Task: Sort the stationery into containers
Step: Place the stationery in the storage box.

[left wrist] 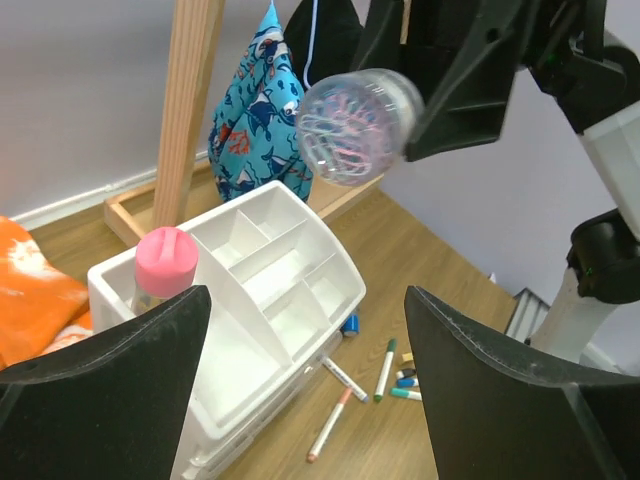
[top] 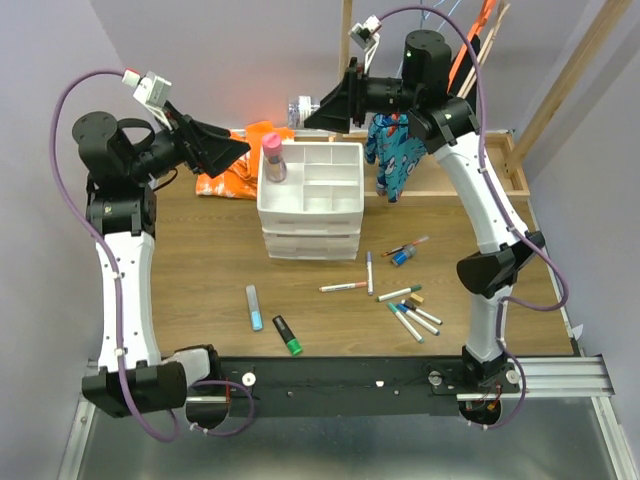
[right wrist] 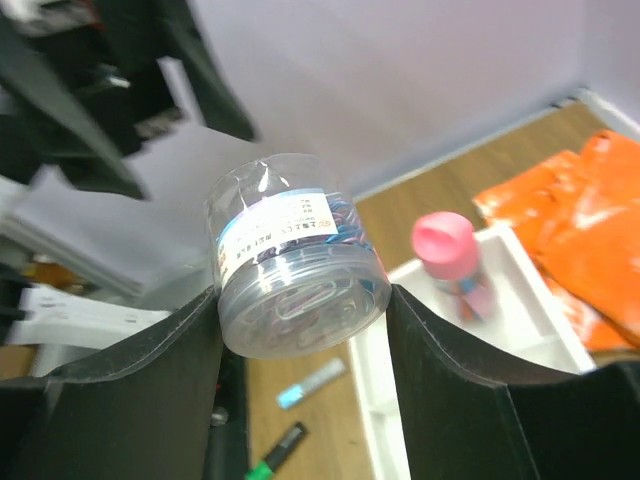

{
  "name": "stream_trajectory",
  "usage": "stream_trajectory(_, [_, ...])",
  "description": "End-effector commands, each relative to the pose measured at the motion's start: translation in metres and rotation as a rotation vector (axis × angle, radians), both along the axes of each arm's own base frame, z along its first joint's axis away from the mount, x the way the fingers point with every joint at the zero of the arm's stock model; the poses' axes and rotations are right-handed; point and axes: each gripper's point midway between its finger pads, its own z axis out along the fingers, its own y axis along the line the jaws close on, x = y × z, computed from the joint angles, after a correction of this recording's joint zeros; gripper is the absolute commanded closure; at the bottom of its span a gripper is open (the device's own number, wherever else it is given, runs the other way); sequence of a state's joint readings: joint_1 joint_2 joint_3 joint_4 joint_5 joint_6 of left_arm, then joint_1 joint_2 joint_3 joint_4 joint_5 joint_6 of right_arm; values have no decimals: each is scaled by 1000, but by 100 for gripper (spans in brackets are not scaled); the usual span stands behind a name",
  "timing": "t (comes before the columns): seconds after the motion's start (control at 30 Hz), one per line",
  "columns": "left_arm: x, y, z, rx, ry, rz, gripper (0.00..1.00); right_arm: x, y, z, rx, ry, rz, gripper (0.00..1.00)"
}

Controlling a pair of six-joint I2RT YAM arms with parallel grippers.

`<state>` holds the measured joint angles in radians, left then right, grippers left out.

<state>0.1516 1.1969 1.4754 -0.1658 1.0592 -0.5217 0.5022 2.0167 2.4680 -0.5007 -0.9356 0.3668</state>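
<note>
Right gripper (right wrist: pixel 302 322) clenched on clear jar (left wrist: pixel 350 125), aloft behind drawer unit (top: pixel 312 235) | left gripper (left wrist: pixel 308 298) released, empty | step: jar delivery to top tray | next: centre over free compartment, lower, let go

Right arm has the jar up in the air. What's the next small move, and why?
Probably lower the right pincer toward a bare compartment of the tray. It grips the jar in the air, most compartments are bare, and the pink-capped item fills only the left one. The left pincer hangs open beside the tray.
</note>
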Motion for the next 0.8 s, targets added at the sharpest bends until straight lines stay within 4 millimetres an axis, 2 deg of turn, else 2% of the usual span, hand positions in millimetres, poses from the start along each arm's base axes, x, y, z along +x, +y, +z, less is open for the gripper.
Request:
stream_trajectory(0.0, [-13,13,-8,64,-34,73,13,12,-13,-55,-228,-128,-99,51])
stream_trajectory(0.03, [-14,16,-11,68,-34,84,13,8,-14,-60,-254,-149,-95,52])
stream_trajectory(0.23, [-16,25,-28,134,-27,141,13,14,-20,-77,-367,-294,-123,53])
stream_trajectory(0.3, [-15,30,-35,175,-26,176,13,17,-22,-79,-408,-383,-124,54])
stream_trajectory(0.4, [-14,36,-45,221,-25,207,13,14,-22,-72,-431,-499,-117,54])
stream_trajectory(0.6, [-17,40,-64,262,-4,220,13,-7,-7,-73,-525,-709,-53,53])
stream_trajectory(0.63, [-17,40,-68,262,3,220,13,-16,0,-76,-533,-725,-28,53])
stream_trajectory(0.77, [-18,40,-74,260,-11,224,13,-30,11,-94,-600,-794,43,53])
